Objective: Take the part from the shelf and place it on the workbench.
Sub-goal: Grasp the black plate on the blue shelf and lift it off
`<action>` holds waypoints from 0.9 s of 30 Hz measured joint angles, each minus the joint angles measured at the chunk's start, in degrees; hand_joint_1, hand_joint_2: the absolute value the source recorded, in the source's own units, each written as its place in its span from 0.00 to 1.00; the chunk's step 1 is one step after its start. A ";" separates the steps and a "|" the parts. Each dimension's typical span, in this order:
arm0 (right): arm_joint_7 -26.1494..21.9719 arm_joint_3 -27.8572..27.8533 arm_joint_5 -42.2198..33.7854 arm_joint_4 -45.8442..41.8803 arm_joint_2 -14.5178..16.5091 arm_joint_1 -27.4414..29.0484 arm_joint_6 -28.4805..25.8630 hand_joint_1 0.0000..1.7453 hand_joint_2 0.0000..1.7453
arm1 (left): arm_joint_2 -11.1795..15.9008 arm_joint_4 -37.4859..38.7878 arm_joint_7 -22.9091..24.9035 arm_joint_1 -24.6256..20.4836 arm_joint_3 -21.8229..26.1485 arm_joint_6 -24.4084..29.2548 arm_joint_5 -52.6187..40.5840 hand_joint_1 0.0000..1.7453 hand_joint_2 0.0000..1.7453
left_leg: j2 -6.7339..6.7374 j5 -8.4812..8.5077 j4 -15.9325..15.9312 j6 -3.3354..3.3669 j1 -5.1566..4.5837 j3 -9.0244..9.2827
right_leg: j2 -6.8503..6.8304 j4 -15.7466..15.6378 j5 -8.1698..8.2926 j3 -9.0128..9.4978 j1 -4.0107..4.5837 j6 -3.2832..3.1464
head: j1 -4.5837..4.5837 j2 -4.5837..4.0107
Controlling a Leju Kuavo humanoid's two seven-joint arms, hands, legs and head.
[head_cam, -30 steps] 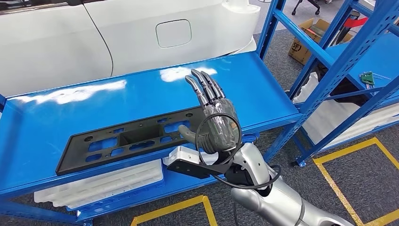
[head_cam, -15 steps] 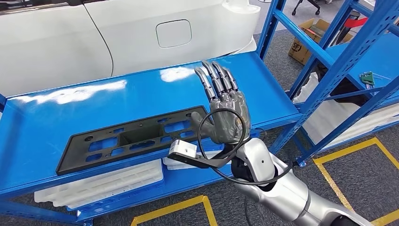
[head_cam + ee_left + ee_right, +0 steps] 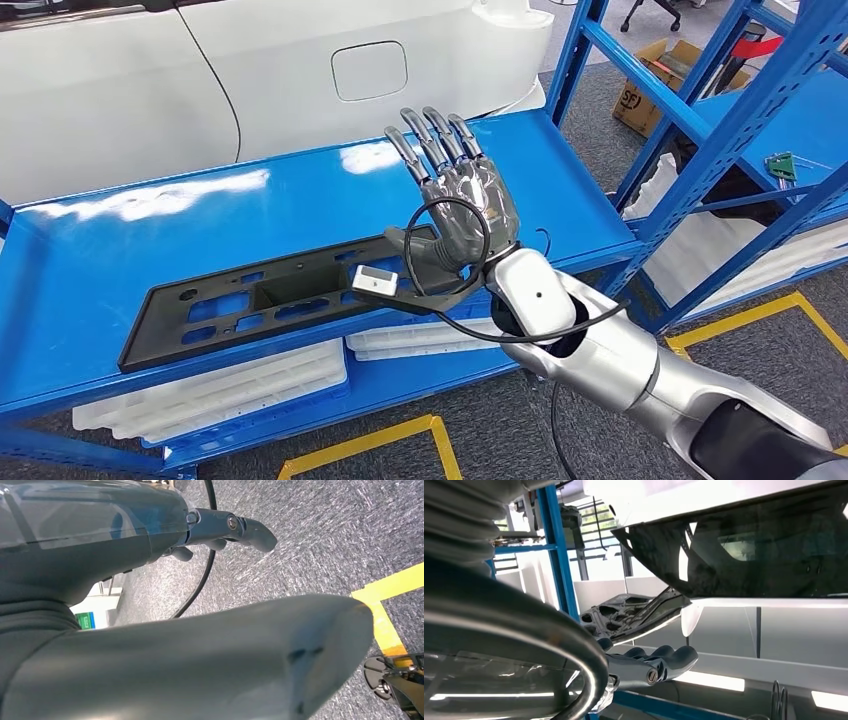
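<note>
A long flat black part point(image 3: 260, 298) with several cut-outs lies near the front edge of the blue shelf point(image 3: 250, 210). My right hand point(image 3: 455, 212) hovers over the part's right end. Its fingers point(image 3: 430, 140) stretch out, spread, toward the back of the shelf, and its thumb point(image 3: 400, 243) sits just above the part's end. It holds nothing. In the right wrist view its fingers point(image 3: 659, 664) point out straight. In the left wrist view my left hand point(image 3: 150, 540) hangs over grey carpet, its thumb point(image 3: 225, 650) and fingers point(image 3: 240, 527) apart and with nothing in them.
A white car body point(image 3: 300, 70) stands right behind the shelf. White trays point(image 3: 220, 390) lie on the lower shelf. A second blue rack point(image 3: 740, 130) stands to the right, with a cardboard box point(image 3: 650, 90) behind it. Yellow tape point(image 3: 750, 315) marks the floor.
My right hand has moved farther in over the shelf and slightly left, ending above the part's right end. The part has not moved.
</note>
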 joint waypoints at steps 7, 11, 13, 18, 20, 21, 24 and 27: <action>0.61 -0.28 -1.83 -0.21 -1.57 -0.23 -2.13 0.00 0.00 | 0.00 0.01 0.00 0.04 0.00 -0.27 0.29 0.00 0.00 | 0.00 0.00 0.00 0.00 0.00 -0.01 | 0.00 0.00 0.00 -0.01 -0.01 0.00 | 0.00 0.00; 0.47 -0.92 -0.65 -2.16 -3.72 -0.21 -1.72 0.00 0.00 | 0.04 -0.01 0.00 0.08 0.01 -0.25 0.64 0.00 0.00 | 0.00 0.00 0.00 0.00 -0.01 -0.01 | 0.00 -0.01 0.00 0.00 -0.03 0.00 | 0.00 0.00; -0.06 -1.25 -1.07 -3.41 -4.85 -0.21 -0.86 0.00 0.00 | 0.08 -0.02 0.00 0.09 0.03 -0.16 0.89 0.00 0.00 | 0.00 0.00 0.00 0.00 -0.01 -0.01 | 0.00 -0.01 0.00 0.00 -0.03 0.00 | 0.00 0.00; -0.44 -1.52 -2.06 -7.18 -7.73 0.69 -0.21 0.00 0.00 | 0.19 -0.02 0.00 0.12 0.10 0.02 1.36 0.00 0.00 | -0.01 -0.01 0.01 0.00 -0.02 0.00 | -0.01 -0.01 0.00 0.00 -0.03 0.00 | 0.00 0.00; -0.25 -1.67 -2.08 -8.89 -9.14 1.56 -0.25 0.00 0.00 | 0.21 -0.02 0.00 0.15 0.16 0.04 1.59 0.00 0.00 | -0.02 -0.01 0.01 0.01 -0.02 0.00 | -0.01 -0.01 0.00 -0.01 -0.02 0.00 | 0.00 0.00; -0.17 -1.77 -2.14 -9.69 -9.84 1.99 -0.24 0.00 0.00 | 0.21 -0.02 0.00 0.16 0.22 0.05 1.68 0.00 0.00 | -0.02 -0.01 0.01 0.01 -0.02 0.00 | -0.01 -0.01 0.00 -0.01 -0.03 0.00 | 0.00 0.00; -0.12 -2.05 -2.54 -11.89 -11.78 3.35 -0.17 0.00 0.00 | 0.22 -0.02 0.00 0.18 0.47 0.07 1.93 0.00 0.00 | -0.02 -0.02 0.01 0.01 -0.02 0.00 | -0.02 -0.01 -0.01 -0.01 -0.03 0.01 | 0.00 0.00; -0.09 -2.54 -3.06 -13.87 -13.55 4.96 -0.13 0.00 0.00 | 0.22 -0.02 0.00 0.25 0.69 0.13 2.08 0.00 0.00 | -0.04 -0.02 0.01 0.02 -0.02 -0.01 | -0.03 -0.02 -0.01 0.00 -0.03 0.01 | 0.00 0.00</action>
